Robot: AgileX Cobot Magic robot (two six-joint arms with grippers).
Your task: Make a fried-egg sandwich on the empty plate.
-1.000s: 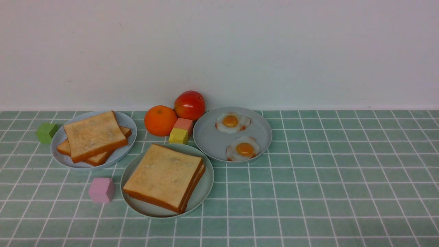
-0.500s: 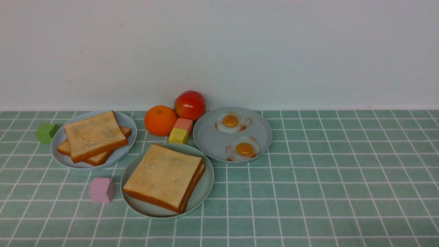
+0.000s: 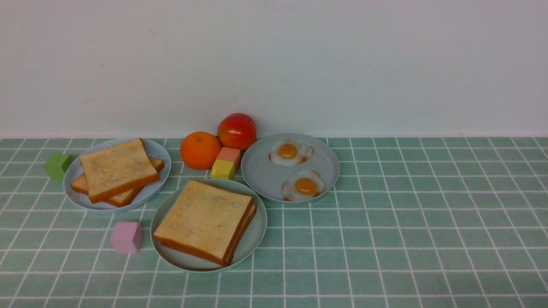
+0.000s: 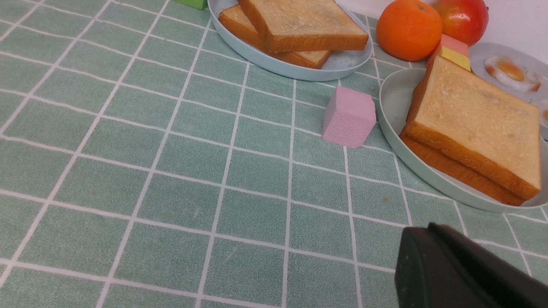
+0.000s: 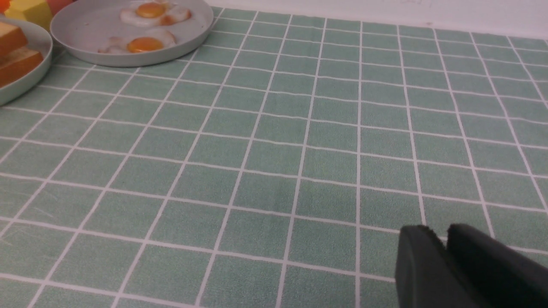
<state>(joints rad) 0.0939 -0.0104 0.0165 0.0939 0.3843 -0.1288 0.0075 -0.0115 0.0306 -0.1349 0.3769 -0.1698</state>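
On the pale mint-green plate point(image 3: 257, 233) near the front, two square toast slices point(image 3: 205, 220) lie stacked; no egg shows between them. Two fried eggs point(image 3: 291, 152) point(image 3: 305, 185) rest on the grey plate point(image 3: 265, 171) behind and to the right. Neither arm appears in the front view. In the left wrist view, my left gripper point(image 4: 428, 231) is shut and empty above the tiled cloth, short of the mint plate point(image 4: 394, 98). My right gripper point(image 5: 443, 233) hangs over bare tiles, its tips a narrow gap apart and nothing between them, far from the grey plate point(image 5: 85, 25).
A pale grey-blue plate point(image 3: 158, 152) with two more toast slices point(image 3: 117, 169) sits at the left. An orange point(image 3: 200, 149), a red apple point(image 3: 236, 130), a salmon-pink block, a yellow block, a green cube point(image 3: 58, 165) and a pink cube point(image 3: 126, 236) surround the plates.
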